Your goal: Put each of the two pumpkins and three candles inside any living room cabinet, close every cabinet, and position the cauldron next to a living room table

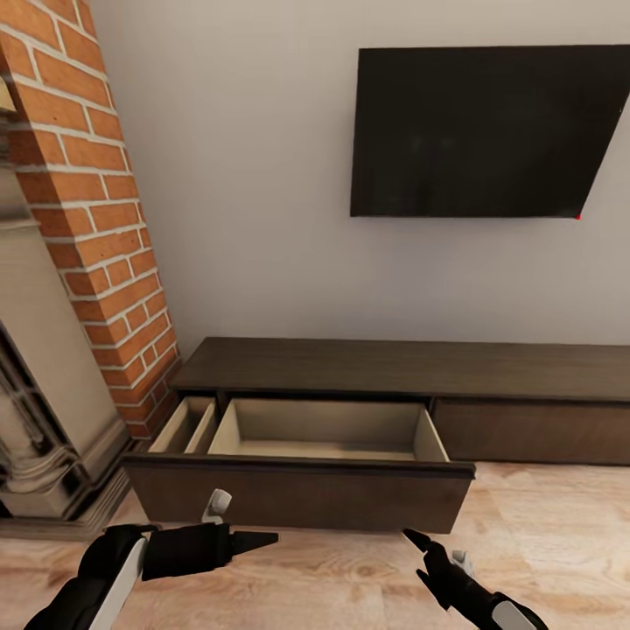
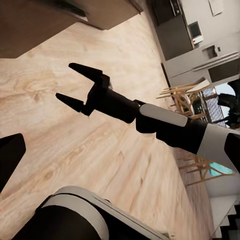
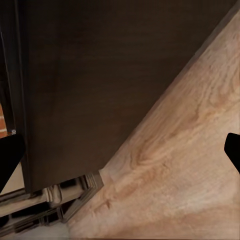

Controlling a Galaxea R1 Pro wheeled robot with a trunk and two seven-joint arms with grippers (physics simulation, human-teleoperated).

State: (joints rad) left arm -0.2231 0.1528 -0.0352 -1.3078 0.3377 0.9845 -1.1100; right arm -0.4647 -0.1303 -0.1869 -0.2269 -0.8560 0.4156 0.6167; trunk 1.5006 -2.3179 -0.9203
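Cabinet (image 1: 411, 372), drawer (image 1: 302, 490) pulled out, pale interior bare.
Left gripper (image 1: 262, 540) before the drawer front, spread of its fingers not discernible; right gripper (image 2: 75, 85) near the front's right end, fingers parted, holding nothing. Television (image 1: 490, 131) on wall above cabinet.

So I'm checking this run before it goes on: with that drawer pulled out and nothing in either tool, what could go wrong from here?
1. The long dark brown wooden cabinet's pulled-out drawer holds nothing visible; shutting it now would likely waste the opening.
2. Its front juts over the pale wood floor, close to the open left tool and open right tool; turning away may clip it.
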